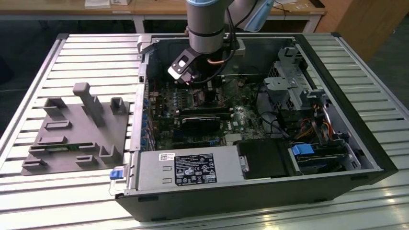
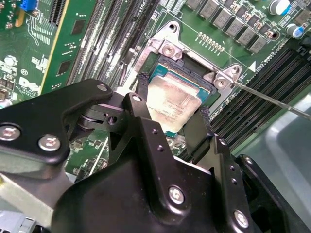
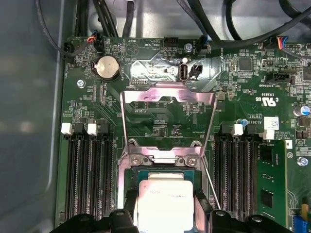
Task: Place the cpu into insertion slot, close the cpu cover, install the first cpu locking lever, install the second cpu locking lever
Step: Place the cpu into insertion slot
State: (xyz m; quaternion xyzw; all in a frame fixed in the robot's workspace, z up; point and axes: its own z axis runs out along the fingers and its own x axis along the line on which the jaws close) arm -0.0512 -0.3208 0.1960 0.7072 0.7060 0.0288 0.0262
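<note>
Here, we are clamping the black two-fingered gripper [image 2: 173, 104], its fingers [image 2: 142, 94] pressing on opposite edges of the small flat square cpu [image 2: 170, 94] with its dull silver-grey metal top. We are holding it at the square black insertion slot [image 2: 189, 73] with the silvery rim; whether it is seated, we cannot tell. Beyond, the thin silvery metal-frame cpu cover [image 3: 141, 96] is standing swung open over the green motherboard [image 3: 243, 87], inside the black computer case [image 1: 255, 196].

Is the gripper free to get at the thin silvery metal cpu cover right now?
Likely not yet: the gripper has its fingers shut on the silver-grey square cpu at the black socket. The silvery cover lies flipped open, nothing on it.
</note>
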